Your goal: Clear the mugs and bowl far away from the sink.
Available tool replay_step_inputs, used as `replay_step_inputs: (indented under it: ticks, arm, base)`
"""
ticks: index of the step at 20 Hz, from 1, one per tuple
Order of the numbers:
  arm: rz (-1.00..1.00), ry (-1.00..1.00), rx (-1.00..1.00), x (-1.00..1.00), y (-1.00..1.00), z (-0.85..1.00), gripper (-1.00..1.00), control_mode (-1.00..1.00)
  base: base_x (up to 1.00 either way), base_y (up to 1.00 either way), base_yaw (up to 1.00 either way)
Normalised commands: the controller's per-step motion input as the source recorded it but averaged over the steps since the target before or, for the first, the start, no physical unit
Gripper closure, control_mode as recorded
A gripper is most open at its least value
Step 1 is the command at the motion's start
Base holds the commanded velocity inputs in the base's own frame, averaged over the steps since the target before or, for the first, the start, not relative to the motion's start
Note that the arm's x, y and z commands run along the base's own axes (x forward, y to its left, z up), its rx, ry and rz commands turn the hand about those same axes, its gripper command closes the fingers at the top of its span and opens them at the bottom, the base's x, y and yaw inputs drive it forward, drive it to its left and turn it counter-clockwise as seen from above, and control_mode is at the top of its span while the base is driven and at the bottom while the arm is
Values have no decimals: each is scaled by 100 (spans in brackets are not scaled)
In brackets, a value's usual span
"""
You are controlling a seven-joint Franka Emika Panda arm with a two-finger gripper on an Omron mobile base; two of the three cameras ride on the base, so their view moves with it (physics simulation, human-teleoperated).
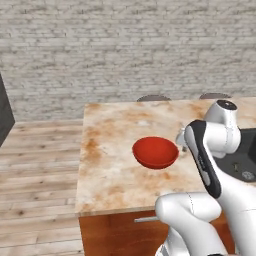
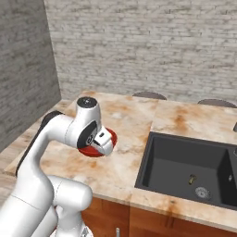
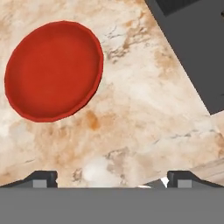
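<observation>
The glossy red bowl (image 1: 155, 151) (image 2: 88, 152) sits empty and upright on the marble counter, left of the sink (image 2: 185, 166) (image 1: 247, 157). In the hand view the bowl (image 3: 52, 72) lies at the upper left and a corner of the dark sink (image 3: 192, 43) at the upper right. My gripper (image 3: 112, 177) hangs open above bare counter between bowl and sink, holding nothing, its fingertips (image 3: 41, 177) spread wide. In the right base view my hand covers part of the bowl. The mugs are out of view.
The marble counter (image 1: 110, 150) ends at a left edge and a near front edge, with wooden cabinet fronts below. Two round stool tops (image 1: 153, 98) (image 1: 215, 95) stand behind its far side. A brick wall closes the back.
</observation>
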Motion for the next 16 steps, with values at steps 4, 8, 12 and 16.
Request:
replay_step_inputs:
  ticks: [4,8,12,16]
  arm:
    - [2,0,0,64,-15,-38,-100,-100]
    - [1,0,0,59,-5,-20,-100,-100]
    - [1,0,0,60,-1,-30,-100,-100]
    - [2,0,0,44,0,-29,-100,-100]
  base:
    - [0,0,0]
    - [0,0,0]
    - [0,0,0]
    - [0,0,0]
